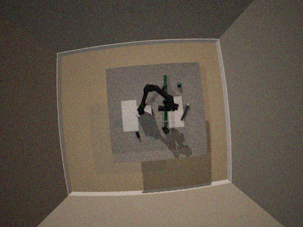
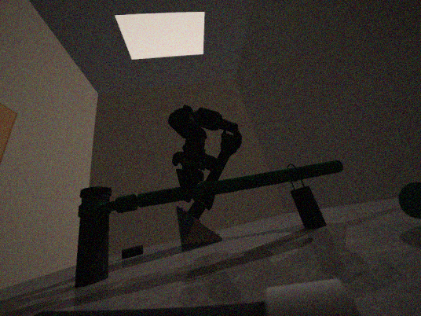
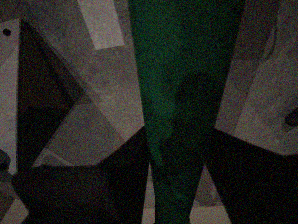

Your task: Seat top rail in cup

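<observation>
The green rail (image 1: 165, 82) (image 2: 255, 181) (image 3: 185, 40) slopes down toward the big post (image 1: 165, 130) (image 2: 92, 248). It passes through the thin loop (image 2: 291, 167) on the short dark post (image 2: 309, 208). The rail-end cup (image 2: 126, 203) points at the rail from the brace band (image 2: 83, 211), which sits high, just below the post cap (image 2: 96, 192). The rail's cut end is at the cup's mouth with no visible gap; how deep it sits is hidden. My gripper (image 1: 166, 108) (image 2: 197, 192) (image 3: 171, 129) is shut on the rail, between cup and loop, with a finger on each side.
A small green round object (image 1: 179, 84) (image 2: 413, 200) stands beyond the loop post. A dark rod (image 1: 185, 112) lies beside the rail. A small dark block (image 1: 138, 135) lies near the arm's base. A triangular plate (image 2: 194, 232) rises below the gripper.
</observation>
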Tool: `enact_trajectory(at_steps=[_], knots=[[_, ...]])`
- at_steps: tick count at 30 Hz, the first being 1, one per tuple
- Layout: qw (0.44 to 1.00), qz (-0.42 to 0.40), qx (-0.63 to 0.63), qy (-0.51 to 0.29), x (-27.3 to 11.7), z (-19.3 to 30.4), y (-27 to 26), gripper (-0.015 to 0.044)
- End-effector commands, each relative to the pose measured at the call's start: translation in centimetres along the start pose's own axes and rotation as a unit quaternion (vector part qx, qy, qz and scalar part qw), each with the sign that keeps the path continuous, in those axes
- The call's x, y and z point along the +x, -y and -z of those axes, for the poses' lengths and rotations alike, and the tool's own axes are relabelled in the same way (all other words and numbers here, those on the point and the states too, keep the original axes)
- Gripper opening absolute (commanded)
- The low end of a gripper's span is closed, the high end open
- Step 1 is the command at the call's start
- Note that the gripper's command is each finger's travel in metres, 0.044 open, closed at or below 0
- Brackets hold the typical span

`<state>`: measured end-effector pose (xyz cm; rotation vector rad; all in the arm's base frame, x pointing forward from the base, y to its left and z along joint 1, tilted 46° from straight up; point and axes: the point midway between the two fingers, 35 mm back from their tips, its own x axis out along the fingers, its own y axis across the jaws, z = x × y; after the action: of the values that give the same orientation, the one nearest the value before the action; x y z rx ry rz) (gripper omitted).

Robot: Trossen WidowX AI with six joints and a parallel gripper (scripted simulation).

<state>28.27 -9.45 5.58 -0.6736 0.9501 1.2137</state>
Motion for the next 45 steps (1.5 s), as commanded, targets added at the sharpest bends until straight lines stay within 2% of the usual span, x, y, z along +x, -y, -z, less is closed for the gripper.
enact_trajectory(at_steps=[1, 45], knots=[[1.0, 0.006, 0.003, -0.006, -0.4, 0.8, 0.1, 0.0], [1.0, 0.0, 0.0, 0.0, 0.6, 2.0, -0.1, 0.0]])
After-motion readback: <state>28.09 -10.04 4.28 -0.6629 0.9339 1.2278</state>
